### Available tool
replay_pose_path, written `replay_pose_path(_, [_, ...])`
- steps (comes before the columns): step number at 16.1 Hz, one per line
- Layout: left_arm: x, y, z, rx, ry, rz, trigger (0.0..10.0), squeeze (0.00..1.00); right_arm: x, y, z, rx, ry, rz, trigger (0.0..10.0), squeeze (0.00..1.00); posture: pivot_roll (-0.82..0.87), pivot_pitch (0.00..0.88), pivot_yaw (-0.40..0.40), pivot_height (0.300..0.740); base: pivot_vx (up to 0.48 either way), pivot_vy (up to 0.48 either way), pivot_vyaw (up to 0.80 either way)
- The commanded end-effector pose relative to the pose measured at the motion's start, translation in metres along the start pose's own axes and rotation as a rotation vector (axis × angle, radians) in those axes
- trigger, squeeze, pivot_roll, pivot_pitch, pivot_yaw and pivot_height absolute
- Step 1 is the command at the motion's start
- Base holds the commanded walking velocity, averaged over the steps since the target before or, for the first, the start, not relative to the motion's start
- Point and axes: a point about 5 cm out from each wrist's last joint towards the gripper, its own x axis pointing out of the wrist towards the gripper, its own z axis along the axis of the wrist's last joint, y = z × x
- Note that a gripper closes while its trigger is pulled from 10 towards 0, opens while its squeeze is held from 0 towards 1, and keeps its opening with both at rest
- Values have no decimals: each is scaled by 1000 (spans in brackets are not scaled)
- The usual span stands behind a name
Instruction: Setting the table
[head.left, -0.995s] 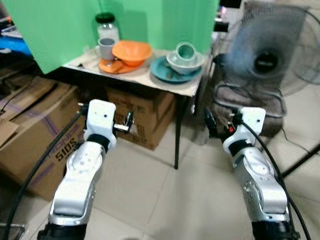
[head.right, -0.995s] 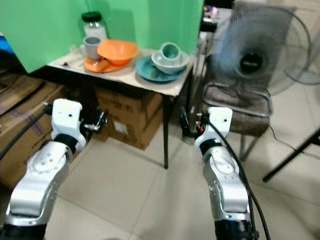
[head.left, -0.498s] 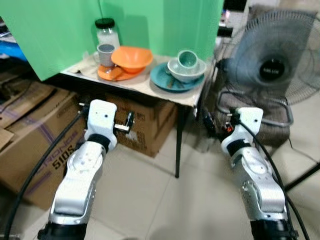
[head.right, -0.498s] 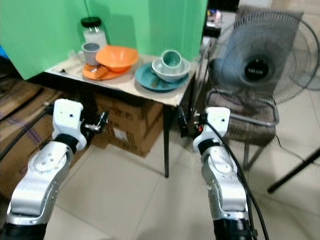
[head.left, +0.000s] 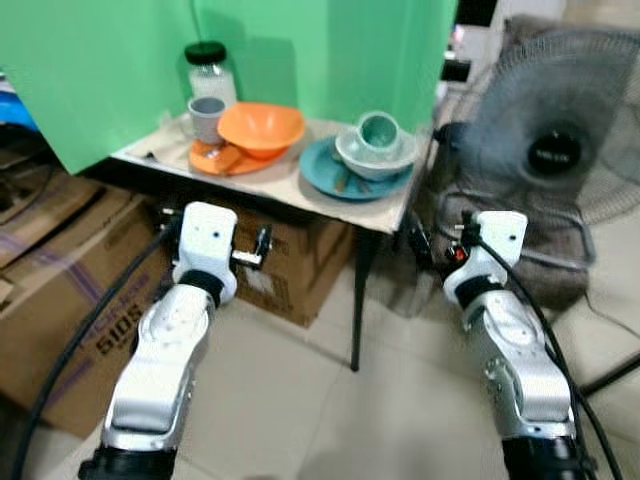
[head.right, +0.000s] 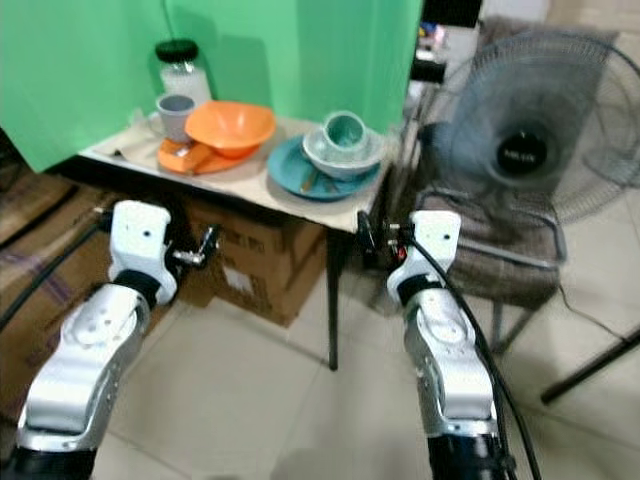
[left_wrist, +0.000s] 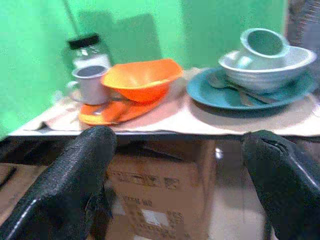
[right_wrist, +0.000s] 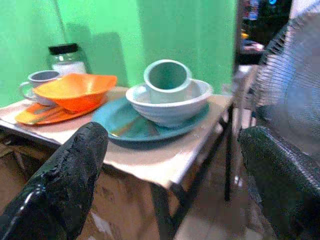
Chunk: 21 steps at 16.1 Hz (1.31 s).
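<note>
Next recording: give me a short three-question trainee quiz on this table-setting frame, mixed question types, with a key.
1. True or false: the pale green mug sits inside the white ceramic bowl.
2. Multiple choice: the orange plastic bowl rests on A) the teal round plate, B) the flat orange plate, C) the brown cardboard box.
3. Fill in: both the left gripper and the right gripper have their fingers ____, level with the small table's edge.

Key: 1 true; 2 B; 3 open.
</note>
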Motion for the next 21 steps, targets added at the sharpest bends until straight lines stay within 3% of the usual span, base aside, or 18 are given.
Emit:
replay_pose_path(1, [0,10,2,15,-5,31,10000,0,3,11,2,12,-13,31,10000,0,111,0,43,740,341,0,0])
replay_pose_path(14, [-1,6,1,19,-9,15,10000,0,5,13,4,-5,-20,54,10000,0,120,0,22,740,343,0,0])
replay_pose_path(18, [-2,4,0,14,-9,13,10000,0,5,14,4,-2,-22,66,10000,0,120,0,20,740,342,0,-616])
replay_pose_path(21, [-2,4,1,20,-11,9,10000,0,6,15,5,-16,-29,76,10000,0,126,0,14,740,344,0,0])
